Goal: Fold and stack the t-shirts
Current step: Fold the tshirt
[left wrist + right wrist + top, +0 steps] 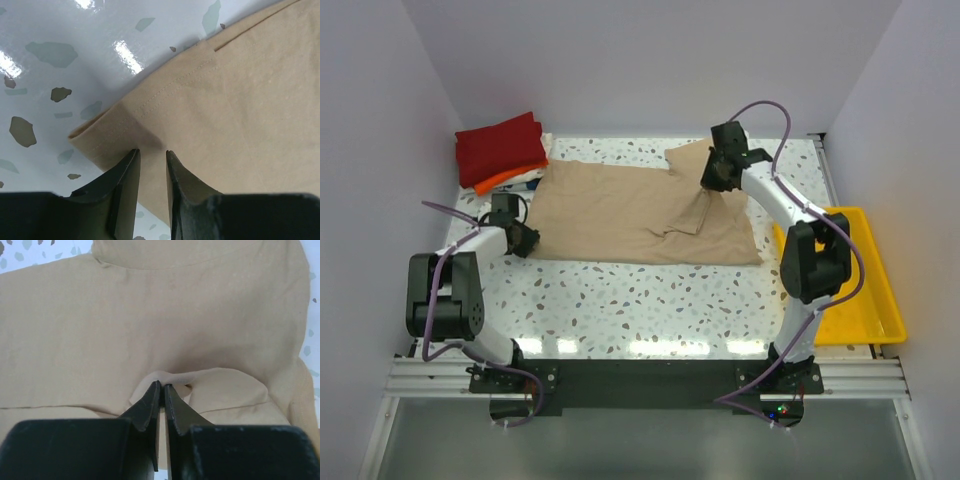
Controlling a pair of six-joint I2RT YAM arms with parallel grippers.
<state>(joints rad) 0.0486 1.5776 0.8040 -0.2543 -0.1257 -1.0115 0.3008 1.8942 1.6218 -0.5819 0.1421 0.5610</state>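
The tan t-shirt (pixel 620 210) lies spread across the middle of the speckled table, with one sleeve folded in on its right side. My right gripper (pixel 712 185) is shut on a raised fold of this shirt, and the cloth puckers at the tips in the right wrist view (pixel 161 385). My left gripper (pixel 528 240) is at the shirt's near left hem corner. In the left wrist view (pixel 152 152) its jaws stand a little apart over the flat hem (pixel 150 110). Folded dark red (pixel 500 145), orange (pixel 503 178) and white (pixel 534 181) shirts are stacked at the back left.
A yellow plastic tray (pixel 880 310) sits off the table's right edge beside the right arm. White walls close in the back and both sides. Bare speckled table (pixel 640 300) lies between the shirt and the arm bases.
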